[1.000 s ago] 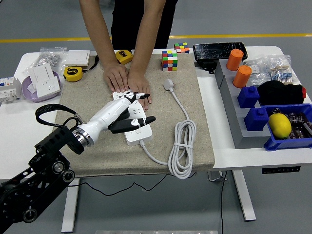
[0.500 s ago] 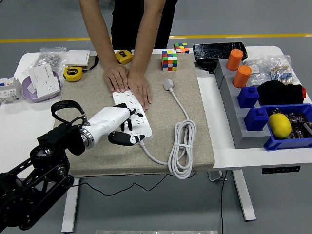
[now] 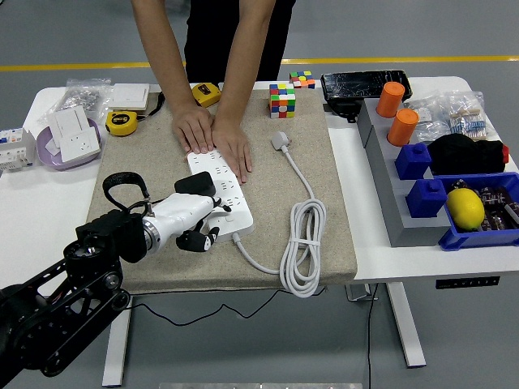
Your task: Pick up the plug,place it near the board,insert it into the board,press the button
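A white power strip (image 3: 228,193) lies on the beige mat (image 3: 324,203), and a person's two hands (image 3: 212,136) press flat on its far end. The white plug (image 3: 280,140) rests on the mat to the right of those hands. Its cable (image 3: 303,243) runs down into a coil and back to the strip's near end. My left hand (image 3: 199,228), white with black tips, sits at the strip's near left corner. Its fingers are curled in and hold nothing. The right arm does not show.
Two colour cubes (image 3: 283,100) stand at the mat's far edge. Yellow tape measures (image 3: 122,122) and a purple bowl with sockets (image 3: 69,139) are at the left. At the right are orange cups (image 3: 403,126), blue bins (image 3: 478,219) and a lemon (image 3: 465,207).
My left hand has drawn back toward me and to the left, down to the strip's near end. Its fingers went from stretched out to curled. The person's hands stayed put.
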